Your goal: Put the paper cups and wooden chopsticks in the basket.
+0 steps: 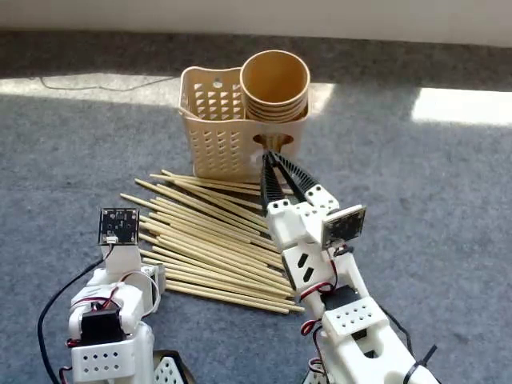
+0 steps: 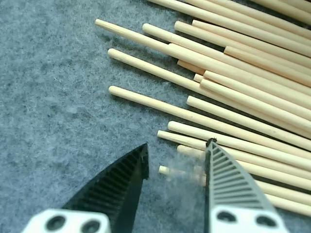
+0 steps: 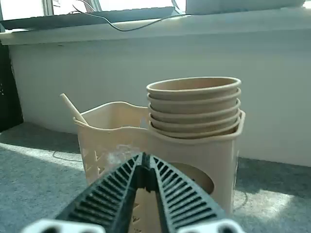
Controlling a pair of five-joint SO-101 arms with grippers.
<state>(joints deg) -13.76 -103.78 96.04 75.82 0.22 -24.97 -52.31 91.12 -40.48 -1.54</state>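
The chopsticks (image 1: 216, 240) are pale bare wood, smooth and matt. The paper cups (image 1: 274, 84) are tan paper with a dull finish. The basket (image 1: 212, 120) is cream plastic, smooth with a faint sheen. The bench (image 1: 416, 184) is covered in grey, fuzzy, carpet-like cloth. The left gripper (image 2: 177, 144) and right gripper (image 3: 145, 156) have ribbed matt plastic fingers on white plastic bodies.

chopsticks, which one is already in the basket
The lone chopstick poking above the rim of the basket, beside the stacked cups; the other chopsticks lie on the carpet.
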